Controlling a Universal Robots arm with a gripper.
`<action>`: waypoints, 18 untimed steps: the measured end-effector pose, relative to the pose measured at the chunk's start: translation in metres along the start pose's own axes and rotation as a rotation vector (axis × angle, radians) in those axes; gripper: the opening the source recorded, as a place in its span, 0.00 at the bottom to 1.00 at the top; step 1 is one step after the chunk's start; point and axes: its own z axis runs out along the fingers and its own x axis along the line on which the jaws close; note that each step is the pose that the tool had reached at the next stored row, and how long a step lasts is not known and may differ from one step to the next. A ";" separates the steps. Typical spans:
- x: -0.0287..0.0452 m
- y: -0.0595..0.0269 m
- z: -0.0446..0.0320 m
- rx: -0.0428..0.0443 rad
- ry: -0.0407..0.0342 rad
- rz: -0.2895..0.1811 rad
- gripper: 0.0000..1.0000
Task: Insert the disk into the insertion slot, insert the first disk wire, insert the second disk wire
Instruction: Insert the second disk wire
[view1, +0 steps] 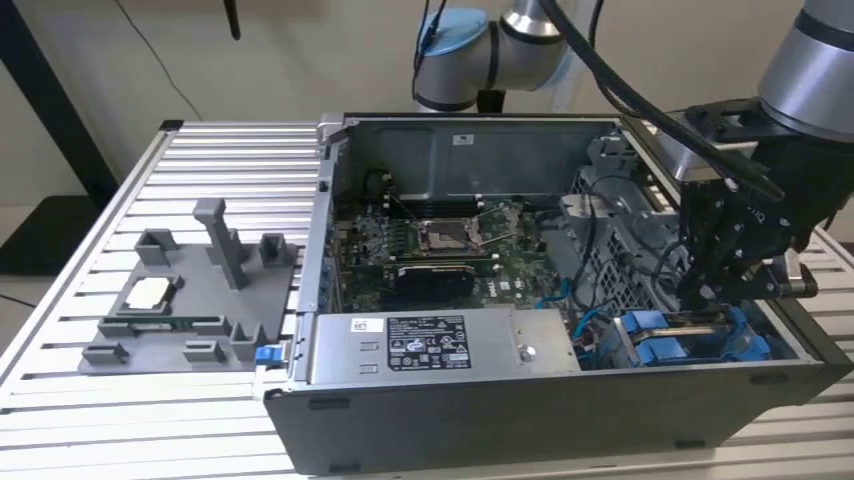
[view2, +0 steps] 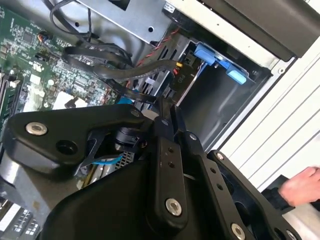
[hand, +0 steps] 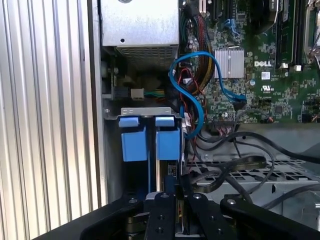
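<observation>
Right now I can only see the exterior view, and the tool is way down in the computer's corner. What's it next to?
Observer: In the first wrist view, two blue tabs stand side by side just ahead of the tool.
Operator: Is anybody close by?
Observer: Yes. The second wrist view shows a hand outside the case, over the table.
Operator: Any wires near it?
Observer: A blue cable loops beside the green board, close to those tabs.
</observation>
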 end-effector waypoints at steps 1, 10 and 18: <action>0.0000 0.0000 0.0003 0.0043 -0.0003 -0.001 0.16; 0.0000 0.0002 0.0045 0.0163 -0.0025 -0.006 0.16; 0.0000 0.0003 0.0072 0.0183 -0.0093 -0.006 0.16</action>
